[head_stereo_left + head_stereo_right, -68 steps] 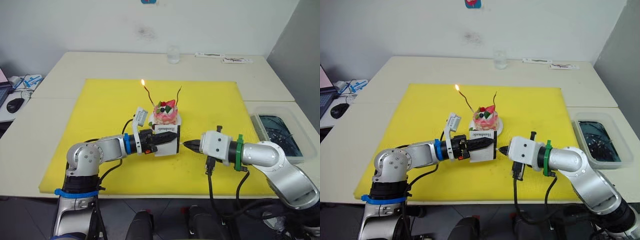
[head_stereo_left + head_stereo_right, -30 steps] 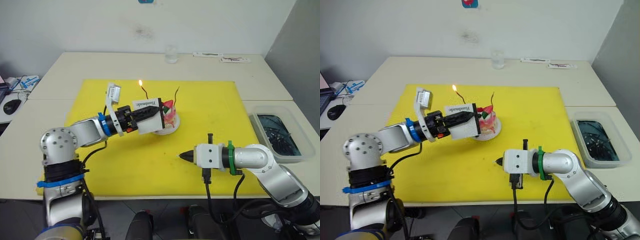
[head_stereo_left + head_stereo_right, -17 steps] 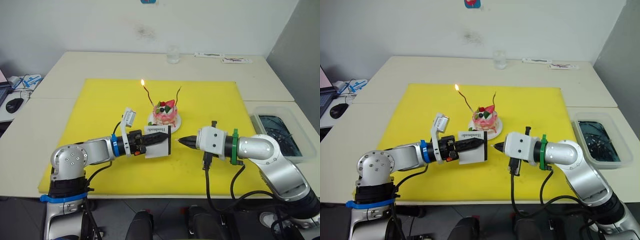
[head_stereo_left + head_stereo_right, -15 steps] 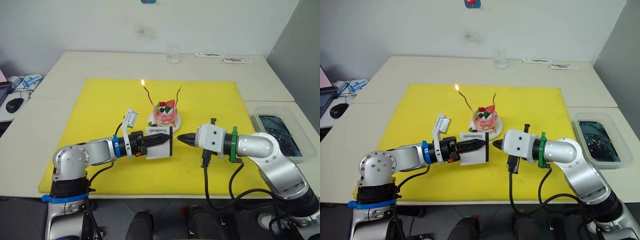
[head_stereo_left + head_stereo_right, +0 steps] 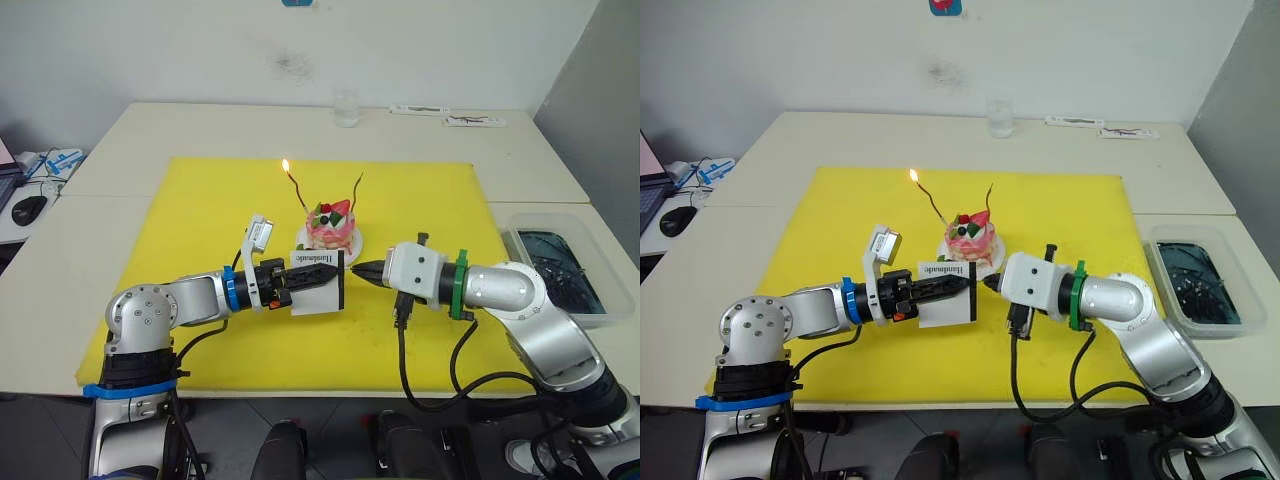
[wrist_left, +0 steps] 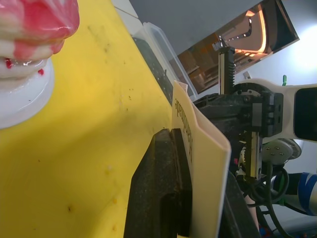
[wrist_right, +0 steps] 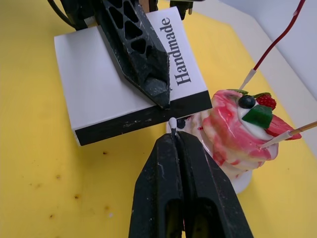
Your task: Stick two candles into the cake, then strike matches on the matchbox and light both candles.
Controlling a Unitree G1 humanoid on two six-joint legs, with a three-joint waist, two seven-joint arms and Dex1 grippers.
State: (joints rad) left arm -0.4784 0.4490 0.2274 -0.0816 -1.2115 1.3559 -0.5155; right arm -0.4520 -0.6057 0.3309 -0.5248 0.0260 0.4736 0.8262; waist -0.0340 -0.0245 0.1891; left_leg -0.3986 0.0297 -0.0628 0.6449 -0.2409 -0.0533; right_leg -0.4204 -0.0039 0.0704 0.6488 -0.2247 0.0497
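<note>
- The left gripper (image 5: 958, 286) is clamped on the matchbox (image 5: 946, 295), holding it on edge just above the yellow mat (image 5: 200, 210), near the mat's middle and slightly toward its front edge.
- The matchbox, white with "Handmade" lettering and a black side strip (image 7: 143, 119), has that strip turned toward the right gripper (image 7: 173, 136).
- The right gripper's fingers are pressed together on a match (image 7: 172, 124); the match's pale head protrudes from the fingertips and sits at the black strip, touching it or just short of it.
- The cake (image 5: 331, 225), pink and topped with a strawberry and dark berries, stands on its white plate (image 5: 303, 240) near the mat's centre, just behind the matchbox.
- Two wavy candles stand in the cake: the dark red candle, on the robot's left, carries a small flame (image 5: 285, 166); the yellowish-gold candle, on the right, is unlit.
- A clear glass (image 5: 346, 108) stands near the table's far edge.
- A clear plastic tub (image 5: 556, 265) holding dark contents rests on the table beyond the mat's right edge.
</note>
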